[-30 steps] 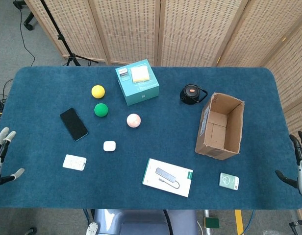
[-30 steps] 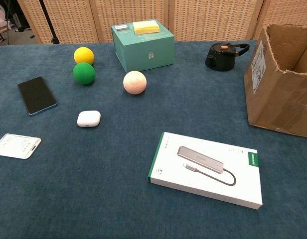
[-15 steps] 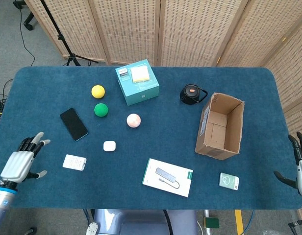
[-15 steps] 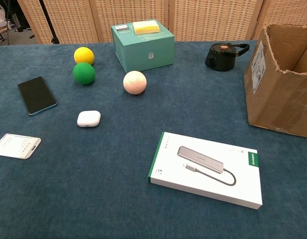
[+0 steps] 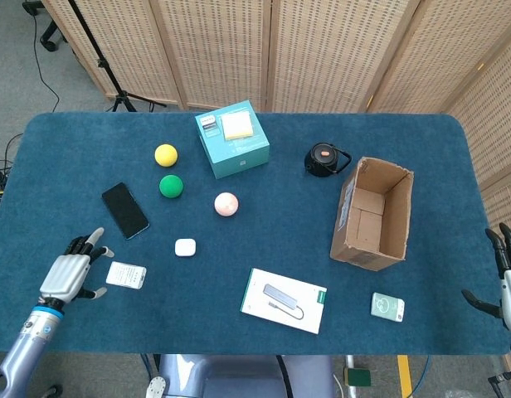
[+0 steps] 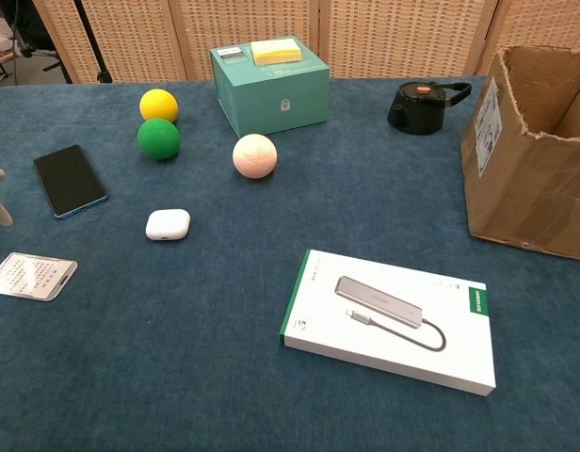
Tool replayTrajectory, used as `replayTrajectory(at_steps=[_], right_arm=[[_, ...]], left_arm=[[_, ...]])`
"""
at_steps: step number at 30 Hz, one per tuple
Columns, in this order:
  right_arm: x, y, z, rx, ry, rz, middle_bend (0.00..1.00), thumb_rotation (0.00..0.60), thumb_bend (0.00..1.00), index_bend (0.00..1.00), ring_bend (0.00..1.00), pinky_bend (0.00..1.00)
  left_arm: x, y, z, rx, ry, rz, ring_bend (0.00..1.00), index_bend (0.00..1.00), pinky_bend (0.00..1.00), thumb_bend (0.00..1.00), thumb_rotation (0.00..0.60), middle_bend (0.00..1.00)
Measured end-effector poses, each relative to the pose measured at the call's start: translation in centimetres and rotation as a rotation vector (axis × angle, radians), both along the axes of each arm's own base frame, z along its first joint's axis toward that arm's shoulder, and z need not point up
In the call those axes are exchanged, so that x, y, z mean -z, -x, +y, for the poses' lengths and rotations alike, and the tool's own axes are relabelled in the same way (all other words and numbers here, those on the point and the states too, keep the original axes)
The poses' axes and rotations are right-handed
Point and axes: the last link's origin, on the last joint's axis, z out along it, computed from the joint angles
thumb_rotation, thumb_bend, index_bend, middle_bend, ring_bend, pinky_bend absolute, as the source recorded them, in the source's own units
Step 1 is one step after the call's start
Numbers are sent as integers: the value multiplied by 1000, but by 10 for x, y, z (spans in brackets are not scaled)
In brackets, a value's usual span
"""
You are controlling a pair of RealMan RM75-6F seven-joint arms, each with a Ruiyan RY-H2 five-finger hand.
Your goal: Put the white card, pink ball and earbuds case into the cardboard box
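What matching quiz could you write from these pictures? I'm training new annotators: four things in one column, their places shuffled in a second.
Things:
1. white card
2. pink ball
3. earbuds case
4. cardboard box

Places:
A. near the table's right side, open and empty
B. just in front of the teal box
C. right beside the left hand
D. between the black phone and the white adapter package

Pairs: 1-C, 2-B, 3-D, 4-A

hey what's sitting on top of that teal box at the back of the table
On the teal box lie a yellow sticky-note pad and a small white label or card beside it. What the box contains cannot be seen; it is closed.
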Motion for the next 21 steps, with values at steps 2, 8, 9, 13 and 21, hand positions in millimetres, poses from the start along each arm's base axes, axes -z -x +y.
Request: replayTrajectory(at_steps=[2, 8, 9, 13, 21], right_arm=[[-1, 0, 0, 0, 1, -4, 0, 600, 0, 0, 0, 0], [-3, 1, 0, 4, 5, -14, 0, 600, 0, 0, 0, 0], [-3, 1, 0, 5, 3, -15, 0, 600, 0, 0, 0, 0], [-3, 2, -1, 7, 0, -20, 0, 600, 0, 0, 0, 0], [-6, 2, -1, 9, 4, -29, 0, 600, 0, 0, 0, 0]], left_arm=[[3, -2, 1, 4, 9, 2, 0, 338, 0, 181, 600, 0], [12, -7, 3, 1, 22, 37, 0, 342, 0, 184, 600, 0], [13, -7, 4, 0, 23, 42, 0, 343, 0, 184, 600, 0], [19, -8, 5, -10, 34, 54, 0, 343, 0, 185, 600, 0], [30, -9, 6, -13, 55, 72, 0, 351, 0, 191, 600, 0]])
